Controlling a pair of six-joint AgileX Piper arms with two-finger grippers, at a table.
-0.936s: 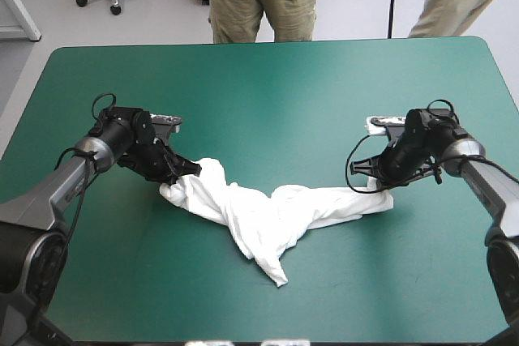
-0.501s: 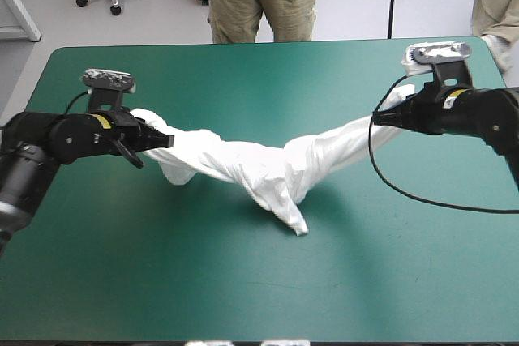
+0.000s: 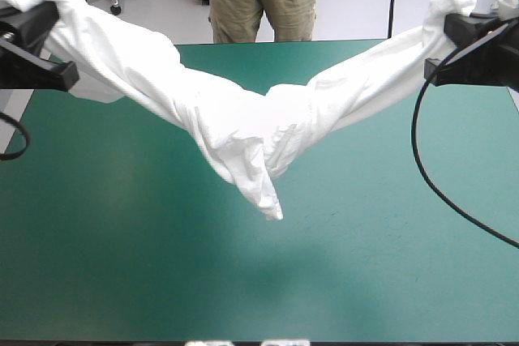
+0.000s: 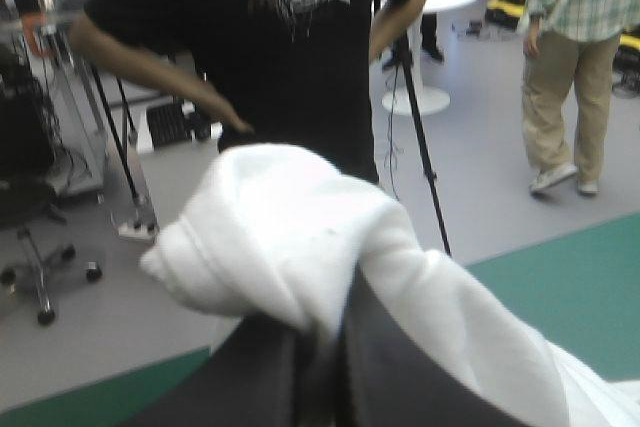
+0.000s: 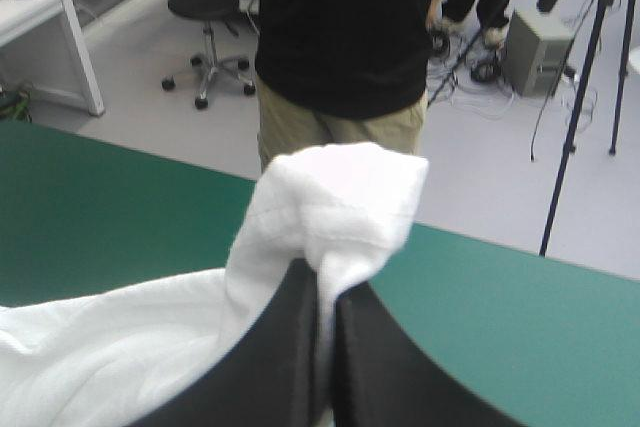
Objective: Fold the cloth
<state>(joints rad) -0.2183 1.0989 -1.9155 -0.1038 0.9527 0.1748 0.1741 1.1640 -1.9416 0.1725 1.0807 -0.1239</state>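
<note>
- The table (image 3: 122,281) with its teal-green cover fills the lower and middle part of the high view, and its far edge runs across near the top of the frame.
- The T-shirt (image 3: 235,119) hangs over the table as a twisted white band. It runs from the upper left corner of the high view to the upper right, sagging in the centre.
- One loose point of the T-shirt droops to mid-frame and looks clear of the cover, with a faint shadow below it.
- Both arms are up high and wide apart, at the left and right edges of the high view.
- In its wrist view my left gripper (image 4: 325,367) has its black fingers pinched together on a bunched end of the T-shirt, which bulges ahead of the tips.
- My right gripper (image 5: 325,312) is clamped the same way, with a folded white corner standing up ahead of it.
- Only the high view shows the whole sag; the wrist views show the pinch itself.
</note>
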